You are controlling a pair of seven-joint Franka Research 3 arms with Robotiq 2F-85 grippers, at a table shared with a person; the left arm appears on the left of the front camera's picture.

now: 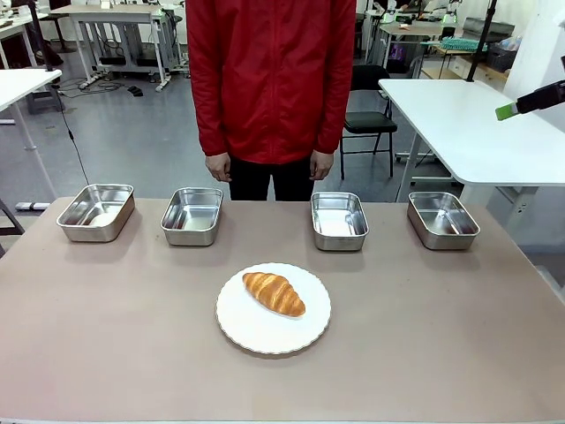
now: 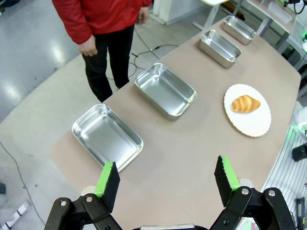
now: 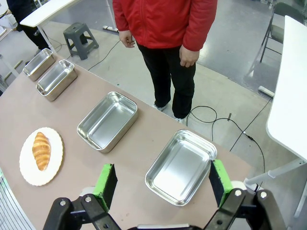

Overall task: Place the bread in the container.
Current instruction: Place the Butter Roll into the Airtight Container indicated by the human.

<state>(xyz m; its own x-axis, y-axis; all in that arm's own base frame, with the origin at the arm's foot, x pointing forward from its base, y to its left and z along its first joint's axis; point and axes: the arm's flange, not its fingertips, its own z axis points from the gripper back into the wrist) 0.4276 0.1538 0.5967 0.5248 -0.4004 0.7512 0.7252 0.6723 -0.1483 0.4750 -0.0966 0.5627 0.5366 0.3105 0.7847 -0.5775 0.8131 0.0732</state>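
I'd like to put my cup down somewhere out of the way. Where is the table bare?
The biggest bare patches are the near corners of the table, left and right of the white plate holding the croissant. A smaller gap lies between the second pan and third pan from the left. The far edge is crowded with pans.

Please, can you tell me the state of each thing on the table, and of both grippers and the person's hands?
Bread: lying on the plate, not gripped.
Plate: holding the bread.
Leftmost pan: upright, empty.
Second pan from left: upright, empty.
Third pan from left: upright, empty.
Rightmost pan: upright, empty.
Left gripper: open, holding nothing.
Right gripper: open, holding nothing.
Person's hands: hanging down, empty.
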